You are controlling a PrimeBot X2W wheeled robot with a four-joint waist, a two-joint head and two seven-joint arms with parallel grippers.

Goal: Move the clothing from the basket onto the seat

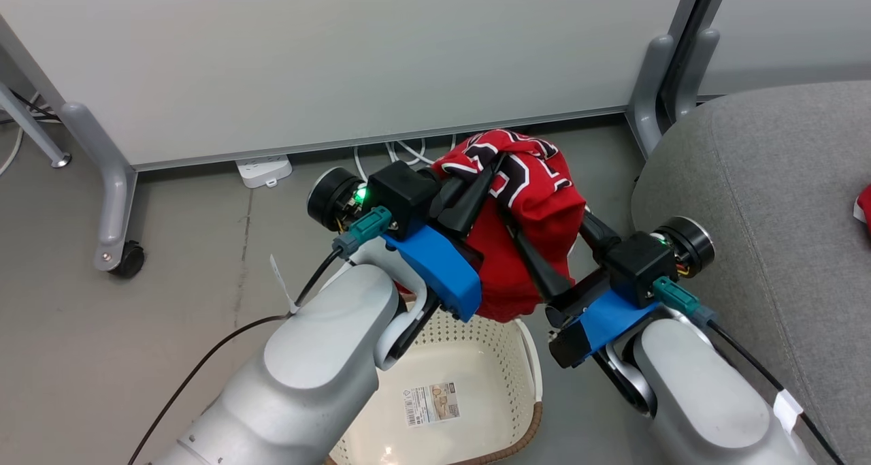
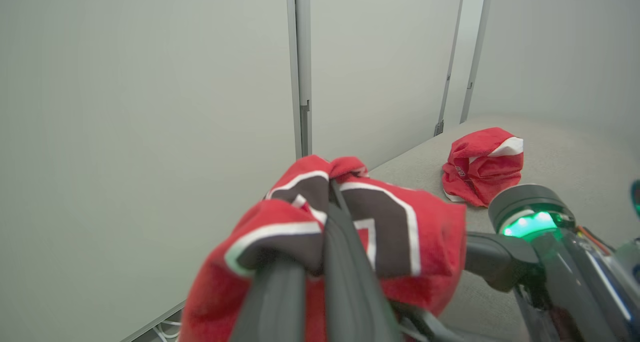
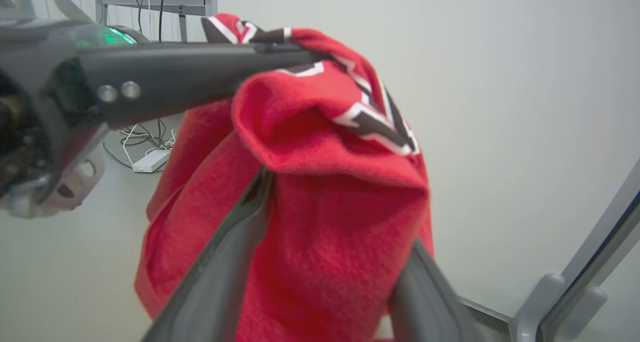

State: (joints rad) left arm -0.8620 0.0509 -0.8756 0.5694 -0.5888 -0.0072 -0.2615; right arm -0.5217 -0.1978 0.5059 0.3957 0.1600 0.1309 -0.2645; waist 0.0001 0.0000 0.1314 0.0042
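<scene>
The red jersey point(image 1: 544, 193) with black-and-white numbers hangs bunched in the air above the cream basket point(image 1: 529, 363), between both grippers. My left gripper point(image 1: 486, 169) is shut on its upper fold point(image 2: 390, 222). My right gripper point(image 1: 544, 213) clasps the jersey's bulk point(image 3: 330, 232) from the other side, its fingers point(image 3: 225, 262) spread wide around the cloth. The basket's inside shows a paper label and no cloth. The grey seat point(image 1: 762, 179) lies to the right. On it rests the second red garment point(image 2: 482, 164) with white trim, also at the head view's right edge point(image 1: 864, 210).
White partition panels stand behind on grey legs, one with a caster point(image 1: 126, 257) at left and another leg point(image 1: 650, 97) beside the seat. A white power strip point(image 1: 264, 171) and cables lie on the grey floor under the panel.
</scene>
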